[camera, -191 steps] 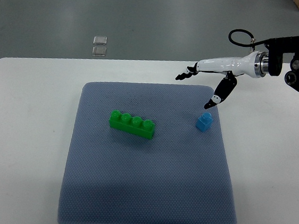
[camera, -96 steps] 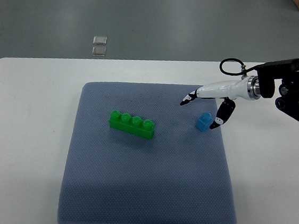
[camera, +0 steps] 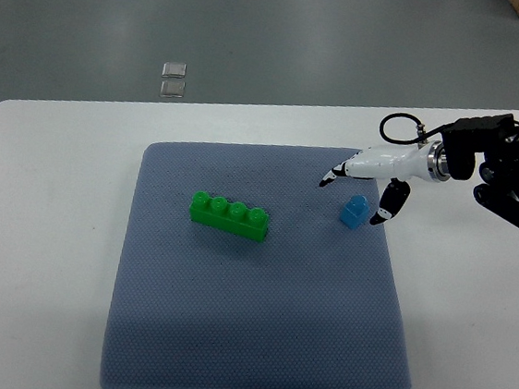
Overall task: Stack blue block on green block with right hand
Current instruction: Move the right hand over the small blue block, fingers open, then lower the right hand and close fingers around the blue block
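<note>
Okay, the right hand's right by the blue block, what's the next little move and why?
Probably lower a touch and close the fingers on the blue block. The right hand is open and straddles it, thumb to its right, other fingertips above and left; it sits ungrasped on the mat.

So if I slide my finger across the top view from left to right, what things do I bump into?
Green block → blue block → right hand, its fingers open around the blue block → the robot's black arm.

A white table (camera: pixel 42 227) is covered by 1 blue-grey mat (camera: pixel 253 343) — its near edge is set just beside the table's front edge.
</note>
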{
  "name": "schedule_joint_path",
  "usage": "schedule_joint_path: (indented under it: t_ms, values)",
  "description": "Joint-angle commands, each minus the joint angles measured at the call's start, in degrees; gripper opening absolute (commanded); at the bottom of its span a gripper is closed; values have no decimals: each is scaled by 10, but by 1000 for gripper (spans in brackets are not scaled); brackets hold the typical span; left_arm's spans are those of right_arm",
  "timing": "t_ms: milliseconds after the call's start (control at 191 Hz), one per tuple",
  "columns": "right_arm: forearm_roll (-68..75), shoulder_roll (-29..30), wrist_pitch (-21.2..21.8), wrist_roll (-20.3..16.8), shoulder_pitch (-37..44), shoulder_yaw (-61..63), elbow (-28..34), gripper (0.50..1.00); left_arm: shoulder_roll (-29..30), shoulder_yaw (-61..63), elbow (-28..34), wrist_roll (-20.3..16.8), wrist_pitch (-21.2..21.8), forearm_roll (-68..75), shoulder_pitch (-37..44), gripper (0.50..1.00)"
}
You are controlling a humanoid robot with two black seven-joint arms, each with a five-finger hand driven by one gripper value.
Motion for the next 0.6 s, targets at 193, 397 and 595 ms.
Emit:
schedule_joint_path:
  t_ms: [193, 397, 595]
  values:
    - [-12, 4, -22, -2, -9, -1, -10, 889, 0, 0, 0, 0, 0, 0, 0, 1000]
    - [-17, 3, -22, -2, -15, -2, -13, 829, 0, 0, 0, 0, 0, 0, 0, 1000]
    - [-40, 6, -41, -2, -18, -6, -20, 827, 0, 0, 0, 0, 0, 0, 0, 1000]
